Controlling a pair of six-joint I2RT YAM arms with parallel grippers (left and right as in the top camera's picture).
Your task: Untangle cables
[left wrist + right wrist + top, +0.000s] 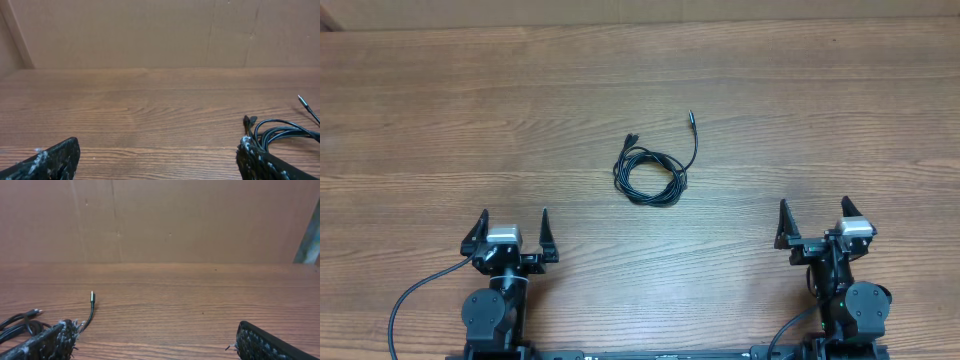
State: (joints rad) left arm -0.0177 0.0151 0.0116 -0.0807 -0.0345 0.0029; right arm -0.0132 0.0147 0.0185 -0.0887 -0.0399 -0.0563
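Right tool (154, 330) seen spread wide; two dark fingers (47, 341) framed at 7 and 5 o'clock, nothing gripped between. Cables (20, 322) seen at 8 o'clock, black loops partly hidden by finger at 7 o'clock. One silver-tipped plug (92, 296) raised toward 12 o'clock; second plug (35, 312) laid flat, pointed toward 3 o'clock. Wood-grain worktop (190, 290) backed by brown wall (200, 220).

Left hand (513, 214), right hand (813, 203): wide open
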